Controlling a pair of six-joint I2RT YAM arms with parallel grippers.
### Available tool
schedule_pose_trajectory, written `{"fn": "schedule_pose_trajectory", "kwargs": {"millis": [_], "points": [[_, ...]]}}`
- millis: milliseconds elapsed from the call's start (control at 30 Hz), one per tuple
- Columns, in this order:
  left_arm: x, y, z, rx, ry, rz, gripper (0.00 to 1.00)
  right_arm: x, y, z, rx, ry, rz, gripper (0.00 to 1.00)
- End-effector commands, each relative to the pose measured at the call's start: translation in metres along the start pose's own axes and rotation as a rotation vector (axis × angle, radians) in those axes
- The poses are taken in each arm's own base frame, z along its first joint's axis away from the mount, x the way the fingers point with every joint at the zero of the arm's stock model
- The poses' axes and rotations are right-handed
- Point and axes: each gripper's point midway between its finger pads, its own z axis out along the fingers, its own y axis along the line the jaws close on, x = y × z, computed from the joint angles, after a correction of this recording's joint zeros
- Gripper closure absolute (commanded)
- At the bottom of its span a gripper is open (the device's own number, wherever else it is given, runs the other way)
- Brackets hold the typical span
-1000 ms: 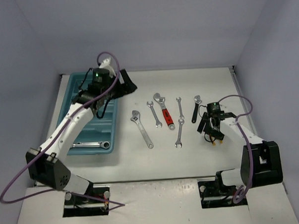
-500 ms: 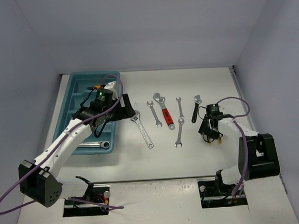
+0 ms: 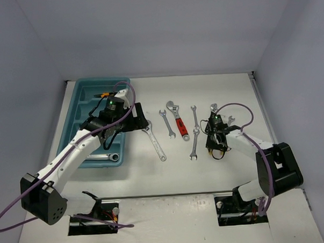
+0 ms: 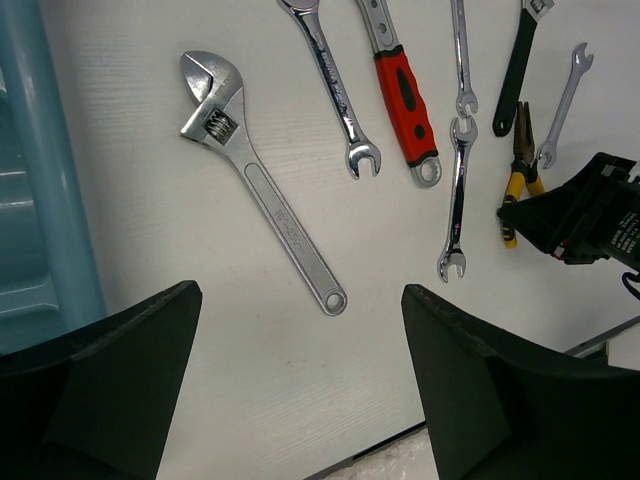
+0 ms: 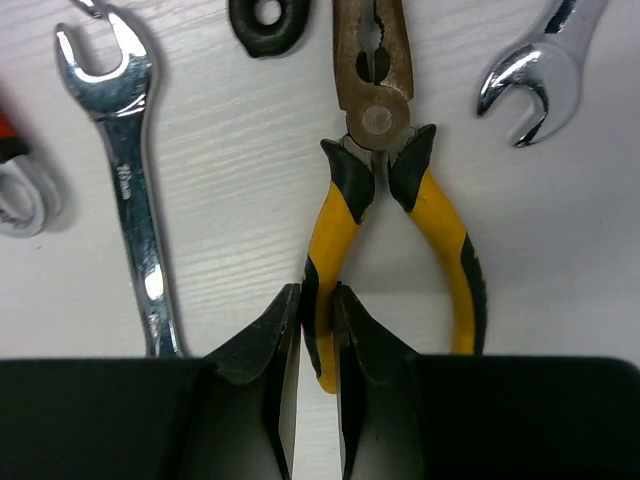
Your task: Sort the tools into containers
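Right gripper [image 5: 318,325]: lower centre of the right wrist view. Jaws drawn in to a narrow gap, clamped on one handle of the pliers [image 5: 378,120], the handle at frame left. The other handle lies free.
Pliers: yellow-and-black handles, flat on the counter [image 3: 207,173], nose toward the top of the wrist frame. Right of centre in the top view, partly under the gripper.
Beside the pliers: slim open-end wrench [image 5: 135,220] at frame left and small open-end wrench [image 5: 540,65] at upper right, both apart from the pliers. The black-handled adjustable wrench [image 4: 518,65] has its handle end just left of the nose.
Left gripper [image 4: 300,292]: jaws wide apart, holding nothing. Above the counter just right of the tray, over the head end of the silver adjustable wrench [image 4: 260,190].
Tool row: centre of the top view, lying apart: combination wrench [image 4: 335,90], red-handled adjustable wrench [image 4: 405,95], second slim wrench [image 4: 460,50].
Tray [image 3: 95,81]: teal-blue, left of the top view. A ring-ended wrench [image 3: 101,156] lies at its lower end. A small orange object at the upper end cannot be identified.
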Motion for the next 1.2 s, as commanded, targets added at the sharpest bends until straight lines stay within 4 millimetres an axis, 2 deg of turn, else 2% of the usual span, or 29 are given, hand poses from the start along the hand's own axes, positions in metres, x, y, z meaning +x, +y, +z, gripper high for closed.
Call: {"fn": "schedule_pose_trajectory", "kwargs": {"millis": [0,100,200,367,433,533,733,1167], "points": [[-0.026,-0.032,-0.012,0.101,-0.074,0.066,0.21,-0.052,0.037,-0.047,-0.161,-0.172,-0.018,1.00],[-0.031,-0.050,-0.016,0.163,-0.102,0.104,0.21,-0.078,0.063,-0.084,-0.283,-0.269,-0.087,1.00],[-0.036,-0.068,-0.019,0.237,-0.135,0.117,0.21,-0.095,0.086,-0.125,-0.403,-0.373,-0.178,1.00],[-0.042,-0.097,-0.025,0.369,-0.177,0.084,0.21,-0.108,0.123,-0.185,-0.602,-0.518,-0.284,1.00],[-0.050,-0.113,-0.030,0.428,-0.220,0.056,0.21,-0.105,0.140,-0.205,-0.690,-0.546,-0.328,1.00],[-0.056,-0.126,-0.033,0.453,-0.258,0.050,0.21,-0.102,0.158,-0.226,-0.772,-0.589,-0.375,1.00],[-0.074,-0.151,-0.039,0.489,-0.366,0.010,0.21,-0.089,0.182,-0.246,-0.858,-0.615,-0.450,1.00],[-0.088,-0.164,-0.027,0.451,-0.413,-0.072,0.21,-0.079,0.205,-0.262,-0.922,-0.628,-0.496,1.00]]}}
